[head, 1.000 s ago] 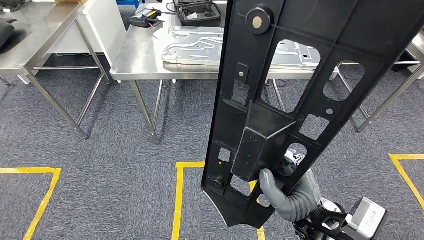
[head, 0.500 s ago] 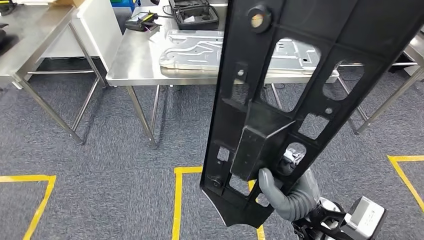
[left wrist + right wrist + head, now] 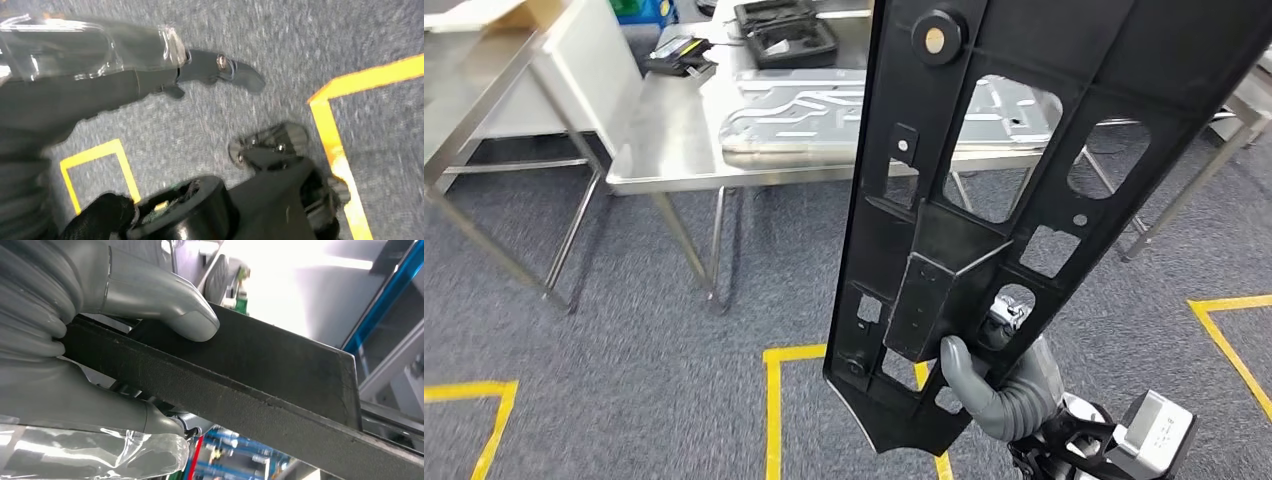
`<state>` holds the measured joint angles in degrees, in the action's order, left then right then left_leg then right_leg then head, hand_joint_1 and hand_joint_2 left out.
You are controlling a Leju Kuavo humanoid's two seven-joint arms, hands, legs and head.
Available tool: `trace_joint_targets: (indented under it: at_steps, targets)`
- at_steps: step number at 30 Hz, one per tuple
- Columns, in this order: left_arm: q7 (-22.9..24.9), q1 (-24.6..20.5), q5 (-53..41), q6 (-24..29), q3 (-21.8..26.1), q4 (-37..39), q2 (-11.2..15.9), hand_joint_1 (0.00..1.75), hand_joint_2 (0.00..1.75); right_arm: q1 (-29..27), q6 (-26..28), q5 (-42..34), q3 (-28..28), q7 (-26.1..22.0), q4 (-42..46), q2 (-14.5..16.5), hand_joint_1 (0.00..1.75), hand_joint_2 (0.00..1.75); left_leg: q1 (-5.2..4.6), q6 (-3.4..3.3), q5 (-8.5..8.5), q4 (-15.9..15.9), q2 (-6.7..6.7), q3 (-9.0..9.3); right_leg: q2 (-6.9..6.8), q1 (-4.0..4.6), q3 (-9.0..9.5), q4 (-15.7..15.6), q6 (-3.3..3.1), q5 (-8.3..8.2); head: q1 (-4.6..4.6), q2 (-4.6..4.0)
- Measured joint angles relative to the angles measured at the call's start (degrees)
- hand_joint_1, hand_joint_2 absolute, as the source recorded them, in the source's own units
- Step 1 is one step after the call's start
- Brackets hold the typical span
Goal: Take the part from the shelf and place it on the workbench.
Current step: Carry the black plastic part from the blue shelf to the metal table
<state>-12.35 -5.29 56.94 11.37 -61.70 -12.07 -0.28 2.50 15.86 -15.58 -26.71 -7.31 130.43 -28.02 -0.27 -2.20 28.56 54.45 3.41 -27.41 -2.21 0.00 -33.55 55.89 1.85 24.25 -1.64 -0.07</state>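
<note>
A long black plastic part [image 3: 944, 270] with several cut-outs stands upright in front of me, tilted a little to the right. My right hand [image 3: 989, 390] grips its lower end, the thumb on its near face. The right wrist view shows that thumb [image 3: 170, 305] pressed on the part's [image 3: 260, 370] flat face. The steel workbench [image 3: 674, 140] stands ahead on the carpet. Its right half is hidden behind the part. My left hand [image 3: 125, 75] hangs over the floor, a dark finger [image 3: 215, 67] stretched out, holding nothing.
A pressed silver metal panel [image 3: 794, 110] lies on the workbench, with a black case [image 3: 784, 30] and a small device [image 3: 679, 55] behind it. A second steel table [image 3: 474, 70] stands at the left. Yellow tape [image 3: 774, 410] marks the carpet.
The whole picture has shifted: the workbench and tables now sit further left and the yellow tape lower, so the camera has moved. The part stays in my right hand.
</note>
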Motion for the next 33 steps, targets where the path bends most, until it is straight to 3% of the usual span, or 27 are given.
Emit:
trace_joint_targets:
  at_steps: [3,6,7,8,9,11,13,15,18,20,22,23,24,26,28,29,33]
  targets:
    - [0.00,-0.15,0.01,-0.02,-0.02,0.00,-0.01,0.00,1.75,0.03,-0.02,0.16,0.00,0.02,0.11,0.00,1.75,1.75,0.32,0.98,1.62,2.51,-0.90,-0.58,1.00,-0.38,0.54,-0.27,-0.88,0.39,0.03,0.00]
    - [0.00,-0.22,0.09,-0.06,-0.02,0.00,-0.01,0.00,1.75,0.07,-0.02,0.42,0.00,0.05,0.14,0.03,1.75,1.75,0.54,1.56,5.67,14.00,-2.52,-7.34,1.60,-0.47,1.20,-0.31,-1.49,1.08,0.09,0.00]
    - [-0.01,-0.25,0.15,-0.08,-0.01,0.00,0.01,0.00,1.75,0.05,-0.02,0.45,0.00,0.07,0.14,0.04,1.75,1.75,0.55,1.60,6.09,17.09,-2.68,-9.67,1.88,-0.44,1.54,-0.30,-1.54,1.40,0.09,0.00]
    - [-0.01,-0.28,0.19,-0.09,0.01,0.00,0.01,0.00,1.75,0.03,-0.02,0.47,0.00,0.09,0.14,0.04,1.75,1.75,0.52,1.53,5.28,17.94,-2.76,-10.89,2.15,-0.40,1.98,-0.30,-1.53,1.74,0.09,0.00]
    - [-0.01,-0.32,0.23,-0.11,0.02,0.00,0.02,0.00,1.75,0.01,-0.02,0.48,0.00,0.10,0.14,0.04,1.75,1.75,0.47,1.34,3.30,16.58,-2.81,-11.09,2.42,-0.35,2.58,-0.30,-1.49,2.15,0.09,0.00]
    - [0.01,-0.29,0.24,-0.12,0.02,0.00,0.09,0.00,1.75,0.02,-0.02,0.49,0.00,0.09,0.14,0.04,1.75,1.75,0.18,0.47,-2.37,8.44,-2.97,-8.56,2.81,-0.30,3.83,-0.33,-1.31,3.03,0.09,0.00]
    - [0.02,-0.29,0.23,-0.11,0.02,0.00,0.21,0.00,1.75,0.03,-0.02,0.50,0.00,0.10,0.14,0.05,1.75,1.75,-0.21,-0.36,-5.30,2.38,-3.12,-6.52,3.12,-0.17,4.50,-0.38,-0.88,3.79,0.08,0.00]
    - [0.02,-0.31,0.23,-0.13,0.01,0.00,0.26,0.00,1.75,0.04,-0.02,0.51,0.00,0.13,0.15,0.05,1.75,1.75,-0.53,-0.81,-5.12,1.35,-3.12,-6.28,3.26,-0.24,4.64,-0.64,-0.29,4.15,0.07,0.00]
    - [0.02,-0.25,0.20,-0.15,-0.02,0.00,0.26,0.00,1.75,0.08,-0.03,0.54,0.01,0.13,0.27,0.01,1.75,1.75,0.00,-1.51,-5.12,0.10,-3.12,-4.96,3.08,-0.42,4.58,0.51,0.61,5.08,-0.03,0.01]
    - [0.02,-0.26,0.19,-0.16,-0.02,0.00,0.25,0.00,1.75,0.12,-0.03,0.55,0.01,0.10,0.32,-0.02,1.75,1.75,0.28,-1.91,-4.82,-0.46,-3.11,-3.86,2.98,-0.52,1.25,6.97,1.15,7.72,-0.19,0.00]
    - [0.02,-0.26,0.20,-0.16,-0.02,0.00,0.20,0.00,1.75,0.05,-0.03,0.55,0.00,0.13,0.32,-0.03,1.75,1.75,0.44,-2.03,-4.21,-0.50,-3.10,-3.19,2.96,-0.80,-4.03,15.03,1.65,10.03,-0.22,0.00]
    - [0.02,-0.22,0.20,-0.16,-0.02,0.00,0.19,0.00,1.75,0.01,-0.02,0.54,0.00,0.14,0.32,-0.03,1.75,1.75,0.52,-1.94,-3.85,-0.49,-3.12,-2.81,2.93,-0.96,-5.67,16.67,1.86,9.60,-0.23,0.00]
    - [0.02,-0.16,0.20,-0.16,-0.02,0.00,0.18,0.00,1.75,0.00,-0.02,0.54,0.00,0.15,0.32,-0.03,1.75,1.75,0.63,-1.80,-3.46,-0.48,-3.15,-2.32,2.87,-1.12,-6.16,16.02,2.04,8.03,-0.22,0.00]
    - [0.02,-0.09,0.20,-0.16,-0.02,0.00,0.15,0.00,1.75,0.00,-0.02,0.54,0.00,0.16,0.32,-0.02,1.75,1.75,0.84,-1.26,-2.44,-0.47,-3.22,-1.12,2.48,-1.51,-3.76,8.29,2.40,2.37,-0.23,0.00]
    - [0.02,-0.15,0.20,-0.17,-0.02,0.00,0.14,0.00,1.75,0.00,-0.02,0.54,0.00,0.15,0.31,-0.02,1.75,1.75,0.73,-0.47,-1.33,-0.39,-3.28,-0.33,2.25,-1.56,-0.85,1.13,2.32,-0.95,-0.20,0.00]
    - [0.02,-0.18,0.20,-0.17,-0.02,0.00,0.15,0.00,1.75,-0.02,-0.02,0.53,0.00,0.15,0.31,-0.02,1.75,1.75,0.63,-0.10,-0.91,-0.43,-3.28,-0.18,2.26,-1.47,-0.28,-0.20,2.00,-1.10,-0.16,0.00]
    - [0.02,-0.32,0.20,-0.17,-0.02,0.00,0.15,0.00,1.75,-0.02,-0.02,0.52,0.00,0.14,0.34,-0.02,1.75,1.75,0.99,1.12,0.28,0.19,-3.23,0.16,2.62,-1.21,0.19,-0.39,0.20,-0.16,-0.11,0.00]
